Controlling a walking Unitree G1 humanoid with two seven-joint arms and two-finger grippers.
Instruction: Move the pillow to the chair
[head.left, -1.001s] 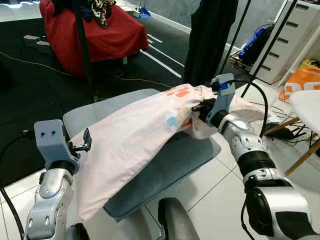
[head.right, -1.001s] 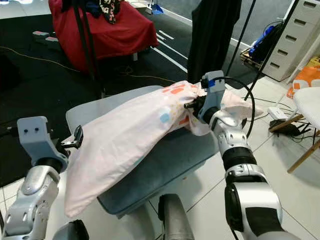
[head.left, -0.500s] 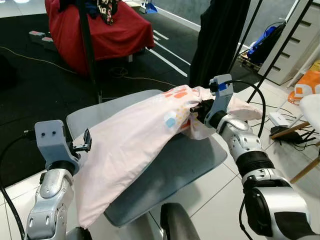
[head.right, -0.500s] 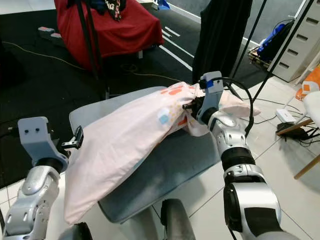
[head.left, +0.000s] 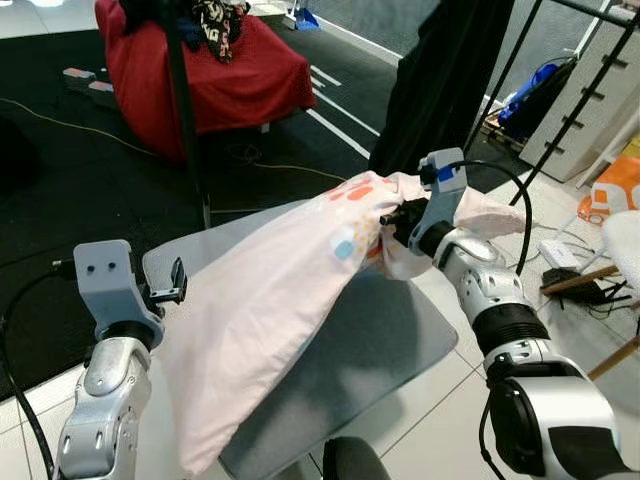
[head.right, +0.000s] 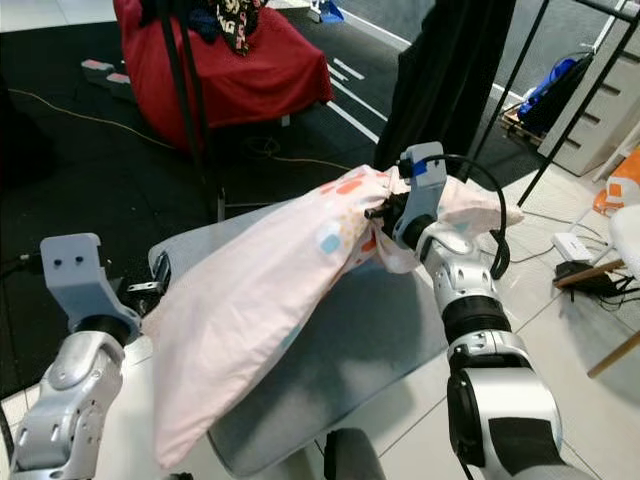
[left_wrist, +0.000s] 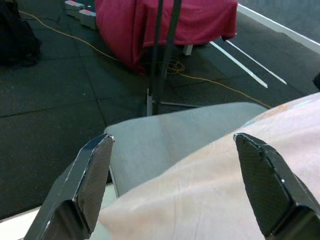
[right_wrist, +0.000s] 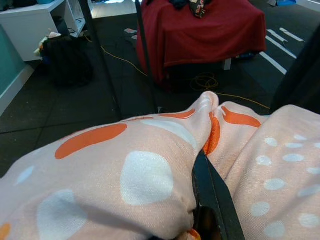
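- Comparing with the head views of a second ago, we find the grey seat cushion (head.left: 390, 340) lower and more central in frame, and the red-draped furniture (head.left: 200, 60) and black floor mat (head.left: 60, 170) taking up more of the picture. We read this as camera motion, that is, the robot stepping or turning.
- The pillow (head.left: 280, 290) keeps the same place relative to both arms, so the carry appears stable. We judge transport to be under way, with placement not yet done.
- The right gripper (head.left: 395, 215) pinches a gathered fold at the pillow's far, patterned end; the right wrist view shows a black finger (right_wrist: 212, 200) buried in the cloth.
- The left gripper (left_wrist: 175, 185) has its jaws spread wide, with the pillow's near end lying beyond the fingers (left_wrist: 85, 185), not clamped. That end is neither supported nor gripped by that hand, and we judge it could slip.
- The pillow hangs slanted between the arms, above the grey seat cushion. Whether they touch cannot be told.
- Containers: an orange bag (head.left: 612, 185) stands at the far right, contents not visible. White drawers (head.left: 590, 110) behind it are closed.
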